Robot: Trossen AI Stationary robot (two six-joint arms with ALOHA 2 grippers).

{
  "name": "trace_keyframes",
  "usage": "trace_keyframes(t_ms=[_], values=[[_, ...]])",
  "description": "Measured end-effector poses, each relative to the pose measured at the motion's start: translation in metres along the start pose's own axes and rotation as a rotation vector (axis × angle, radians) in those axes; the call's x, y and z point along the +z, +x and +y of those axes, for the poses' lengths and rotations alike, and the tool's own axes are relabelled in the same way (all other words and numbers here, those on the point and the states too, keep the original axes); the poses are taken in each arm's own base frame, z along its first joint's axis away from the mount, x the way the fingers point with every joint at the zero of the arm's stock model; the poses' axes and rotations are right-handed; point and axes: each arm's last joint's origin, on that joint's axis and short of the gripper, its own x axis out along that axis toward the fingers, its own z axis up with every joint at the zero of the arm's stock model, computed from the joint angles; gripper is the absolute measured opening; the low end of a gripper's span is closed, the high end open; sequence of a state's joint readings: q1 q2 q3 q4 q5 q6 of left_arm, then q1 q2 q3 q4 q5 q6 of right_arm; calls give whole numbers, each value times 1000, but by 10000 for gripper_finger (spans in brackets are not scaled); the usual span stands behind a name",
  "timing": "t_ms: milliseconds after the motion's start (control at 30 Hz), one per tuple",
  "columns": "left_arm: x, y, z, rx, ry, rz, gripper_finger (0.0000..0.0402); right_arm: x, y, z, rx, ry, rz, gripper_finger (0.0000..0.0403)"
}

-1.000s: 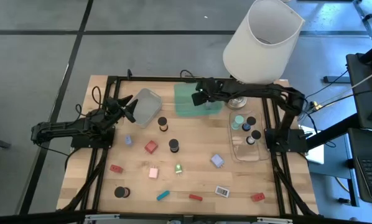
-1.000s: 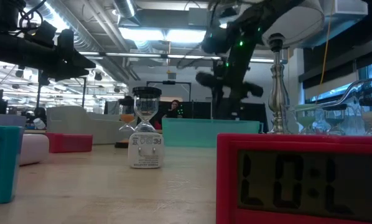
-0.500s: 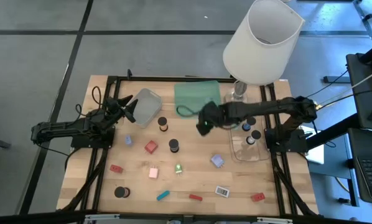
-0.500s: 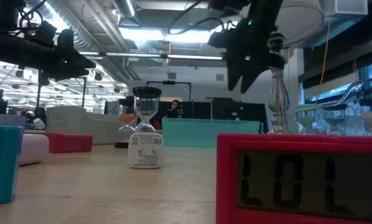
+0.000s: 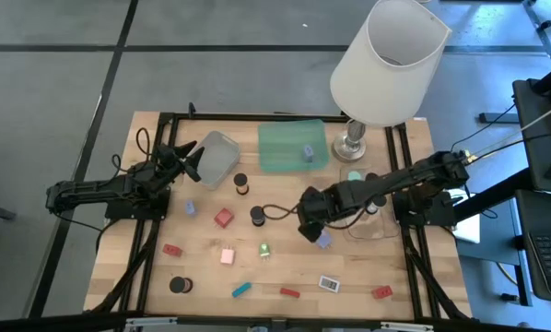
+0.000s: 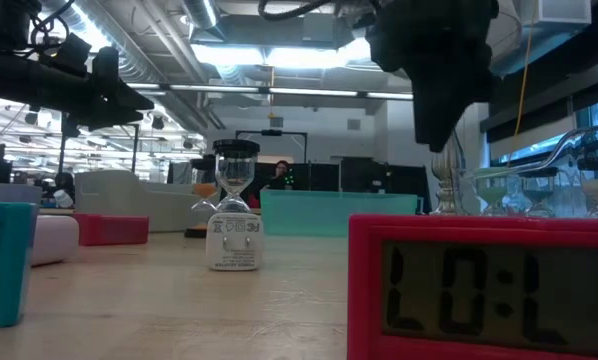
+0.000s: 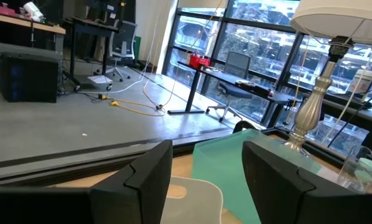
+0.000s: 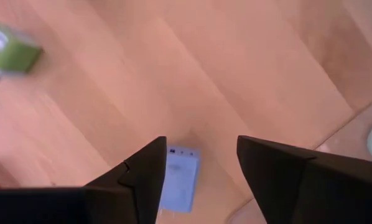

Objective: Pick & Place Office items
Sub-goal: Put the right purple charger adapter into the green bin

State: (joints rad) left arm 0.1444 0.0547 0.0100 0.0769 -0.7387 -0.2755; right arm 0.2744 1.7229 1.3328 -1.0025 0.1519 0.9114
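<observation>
Wooden table, read from the left: my left gripper waits beside the grey tray, fingers spread, holding nothing. Pieces lie scattered mid-table. Further right, my right gripper hovers over the lavender block, fingers spread to straddle it, I judge for a pickup. The green tray already holds one block.

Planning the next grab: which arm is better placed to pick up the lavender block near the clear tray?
The right. Its tool hangs open directly over the lavender block, which shows between its fingers in the right wrist view. The left tool waits open at the table's far-left side by the grey tray.
</observation>
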Motion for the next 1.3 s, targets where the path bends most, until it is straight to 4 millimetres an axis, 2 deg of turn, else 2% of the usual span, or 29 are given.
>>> trace_keyframes(t_ms=[300,467,633,967,1300], values=[[0,0,0,0,1,1,191,-16,32,22,-18,-125,108,269],[0,0,0,0,0,0,190,-19,47,25,-56,-108,139,307],[0,0,0,0,1,1,191,-20,56,26,-81,-90,163,329],[0,0,0,0,1,0,191,-24,75,30,-94,-56,231,344],[0,0,0,0,0,0,191,-24,85,32,-89,-55,249,331]])
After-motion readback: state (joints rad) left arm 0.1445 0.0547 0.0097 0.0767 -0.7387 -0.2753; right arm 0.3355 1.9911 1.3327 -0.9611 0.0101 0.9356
